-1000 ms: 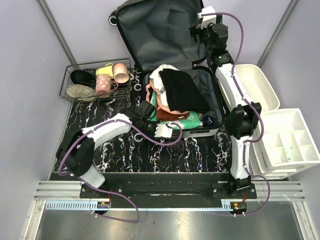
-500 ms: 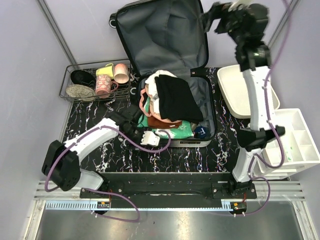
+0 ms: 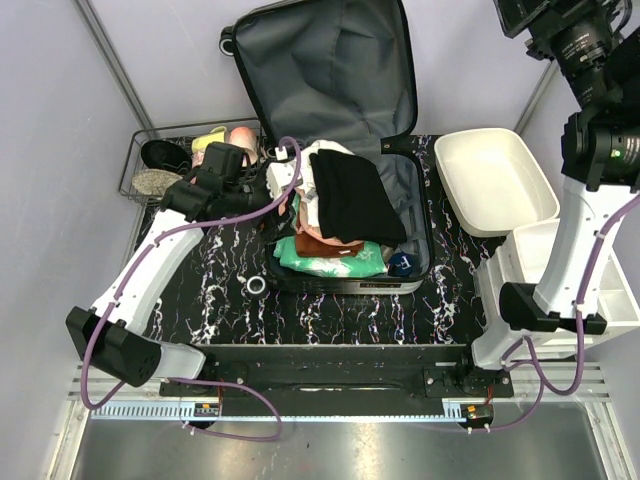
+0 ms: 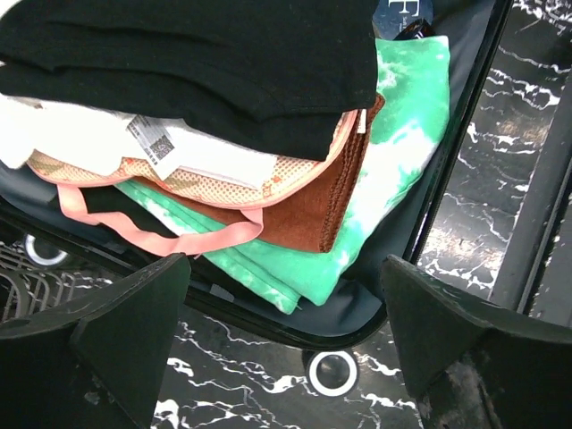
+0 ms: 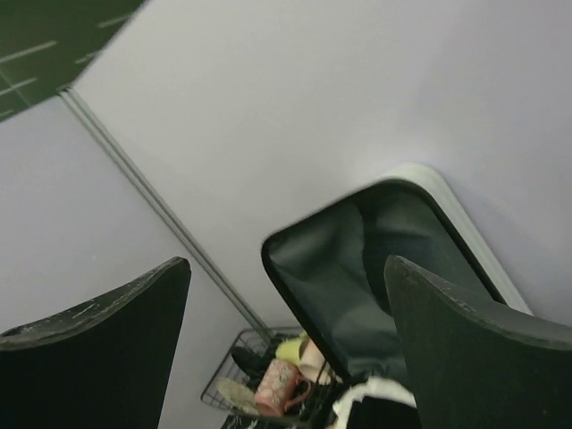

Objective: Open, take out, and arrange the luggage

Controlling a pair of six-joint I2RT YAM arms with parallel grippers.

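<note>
The luggage [image 3: 330, 90] lies open. Its grey-lined lid leans on the back wall and its base rim [image 3: 425, 230] rests on the marble table. Folded clothes fill the base: a black garment [image 3: 350, 195] lies on top, with white, brown and green tie-dye [image 4: 393, 170] pieces under it. One black wheel [image 4: 332, 373] with a white ring shows at the front-left corner. My left gripper [image 4: 286, 357] hangs open above the base's left edge with nothing between its fingers. My right gripper [image 5: 286, 357] is open high up to the right of the lid, and the right arm [image 3: 590, 60] is raised at the top right.
A black wire basket [image 3: 150, 165] at the left holds mugs and dishes, partly hidden behind my left arm. A white bin [image 3: 495, 180] stands right of the suitcase. A divided white bin [image 3: 625, 300] sits behind the right arm's base.
My left gripper has opened, and it has risen from the suitcase's front edge to its left side. The right arm has swung up and to the right, away from the lid.
</note>
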